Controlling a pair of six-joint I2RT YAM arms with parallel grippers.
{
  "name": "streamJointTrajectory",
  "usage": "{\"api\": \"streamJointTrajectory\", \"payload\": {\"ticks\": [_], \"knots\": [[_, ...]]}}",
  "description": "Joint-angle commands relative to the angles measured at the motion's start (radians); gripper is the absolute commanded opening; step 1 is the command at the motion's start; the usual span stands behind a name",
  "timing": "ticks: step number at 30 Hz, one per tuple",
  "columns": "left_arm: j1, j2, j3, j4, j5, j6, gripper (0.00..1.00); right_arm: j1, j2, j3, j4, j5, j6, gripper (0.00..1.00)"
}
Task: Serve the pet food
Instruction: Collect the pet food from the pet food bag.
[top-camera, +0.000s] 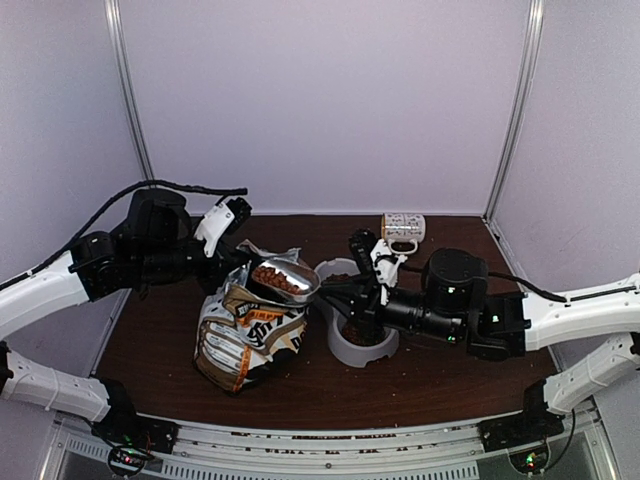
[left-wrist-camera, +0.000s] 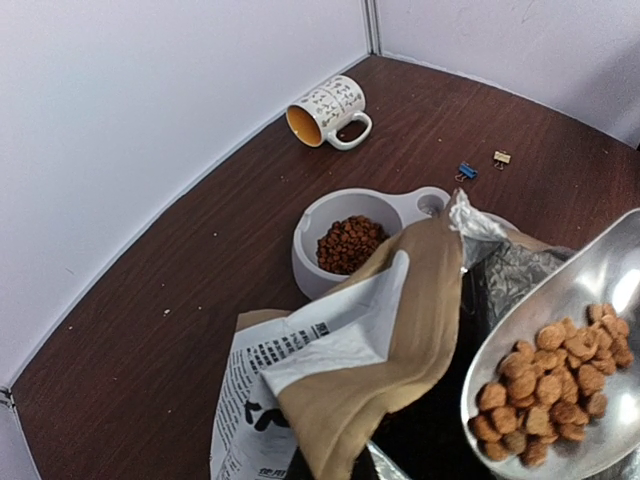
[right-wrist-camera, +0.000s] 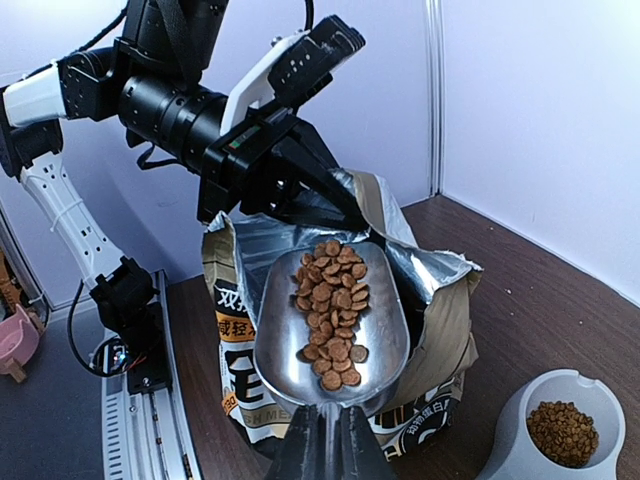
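Your right gripper (right-wrist-camera: 325, 428) clamps the scoop (right-wrist-camera: 283, 345) of kibble (right-wrist-camera: 330, 300); left gripper (right-wrist-camera: 318, 195) pinches the bag (right-wrist-camera: 235, 345) rim; tilt early and you'll spill short of the double bowl (right-wrist-camera: 515, 420) to the right

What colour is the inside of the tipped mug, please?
Orange-yellow; the mug shows best in left wrist.

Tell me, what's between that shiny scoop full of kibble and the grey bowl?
The open paper bag. In the left wrist view its crumpled rim rises between the scoop of pet food and the grey bowl.
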Motion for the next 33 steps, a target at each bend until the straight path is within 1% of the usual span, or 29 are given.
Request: {"api": "streamJointTrajectory", "payload": {"ticks": [1, 6, 11, 14, 19, 24, 27, 30, 33], "knots": [[0.020, -0.019, 0.003, 0.104, -0.016, -0.011, 0.00, 0.005, -0.038, -0.008, 0.058, 0.027, -0.007, 0.00], [0.020, -0.017, -0.001, 0.110, 0.010, -0.006, 0.00, 0.006, -0.025, 0.010, 0.013, 0.030, -0.018, 0.00], [0.020, -0.024, -0.014, 0.121, 0.056, 0.014, 0.00, 0.004, 0.013, 0.084, -0.137, -0.008, -0.024, 0.00], [0.020, -0.021, -0.018, 0.122, 0.089, 0.030, 0.00, 0.000, 0.039, 0.147, -0.266, -0.047, -0.023, 0.00], [0.003, -0.011, -0.021, 0.123, 0.197, 0.055, 0.00, -0.012, 0.132, 0.360, -0.614, -0.025, 0.005, 0.00], [-0.034, -0.003, -0.031, 0.129, 0.197, 0.064, 0.00, -0.035, 0.263, 0.622, -1.023, 0.005, 0.048, 0.00], [-0.039, 0.016, -0.025, 0.127, 0.195, 0.055, 0.00, -0.067, 0.357, 0.749, -1.204, -0.068, 0.090, 0.00], [-0.044, 0.029, -0.022, 0.129, 0.202, 0.040, 0.00, -0.076, 0.457, 0.807, -1.266, -0.131, 0.116, 0.00], [-0.054, 0.039, -0.022, 0.131, 0.209, 0.030, 0.00, -0.084, 0.580, 0.831, -1.235, -0.154, 0.180, 0.00]]}}
